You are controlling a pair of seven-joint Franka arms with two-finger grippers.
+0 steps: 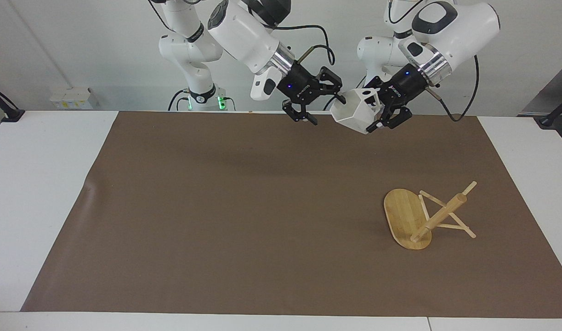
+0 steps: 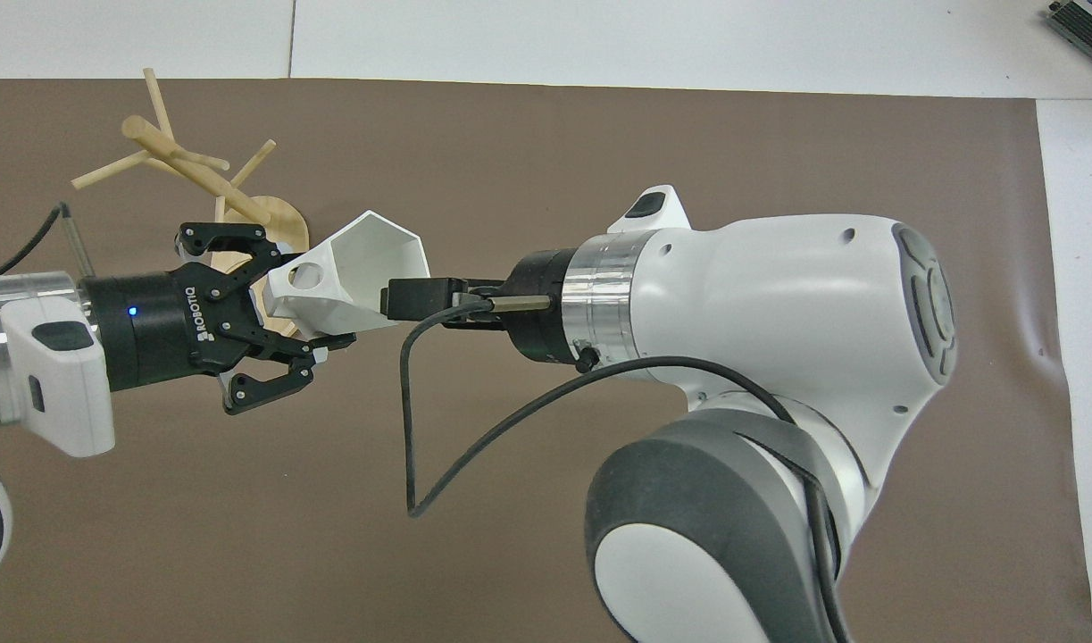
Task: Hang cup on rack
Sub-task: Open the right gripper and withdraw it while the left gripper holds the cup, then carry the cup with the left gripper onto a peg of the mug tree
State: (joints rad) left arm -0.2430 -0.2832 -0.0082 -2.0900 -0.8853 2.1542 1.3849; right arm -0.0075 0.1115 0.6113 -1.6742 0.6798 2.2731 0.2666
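Bench point(image 1: 42, 193), brown mat. Cup point(image 1: 354, 112) aloft, left gripper point(image 1: 377, 117) fingers clamped at its handle; right gripper point(image 1: 324, 108) fingers spread, clear. Rack point(image 1: 409, 218) at mat's 4 o'clock. Advice: carry handle hole squarely onto a peg.

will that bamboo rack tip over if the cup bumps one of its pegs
Possibly. The rack carries a tall post and long thin pegs, so a push high up has leverage. Its broad oval base should resist light knocks. The slim pegs look apt to flex.

Left tool point(image 1: 377, 120) clamped on cup aloft, right tool point(image 1: 324, 103) spread wide
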